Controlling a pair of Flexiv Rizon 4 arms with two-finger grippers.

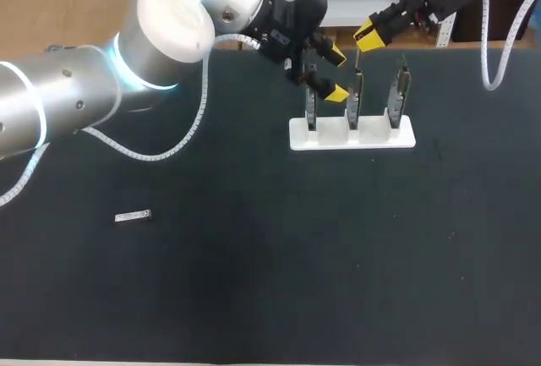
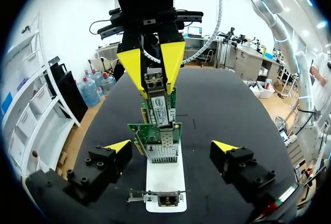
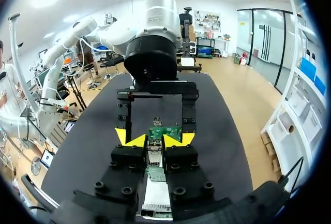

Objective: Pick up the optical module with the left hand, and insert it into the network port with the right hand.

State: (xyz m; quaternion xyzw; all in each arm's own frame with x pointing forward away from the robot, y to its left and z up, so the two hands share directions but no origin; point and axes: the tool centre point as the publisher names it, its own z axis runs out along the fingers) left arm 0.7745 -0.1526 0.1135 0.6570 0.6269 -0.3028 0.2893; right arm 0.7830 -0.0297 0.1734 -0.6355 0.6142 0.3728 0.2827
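Observation:
My right gripper (image 1: 368, 37) is shut on a small silver optical module (image 2: 154, 80), held upright just over the top of the middle network card (image 1: 354, 101). In the right wrist view the module (image 3: 154, 152) sits between that gripper's (image 3: 154, 140) yellow tips. My left gripper (image 1: 337, 74) stands open beside the left card (image 1: 311, 109), facing the right gripper, with nothing between its fingers. In the left wrist view the left gripper (image 2: 172, 146) straddles the card row. A second silver module (image 1: 133, 215) lies flat on the mat at the left.
A white holder (image 1: 372, 139) at the back middle carries three upright cards; the third card (image 1: 399, 91) is at its right end. The dark mat (image 1: 279, 264) covers the table. Both arms crowd the space above the holder.

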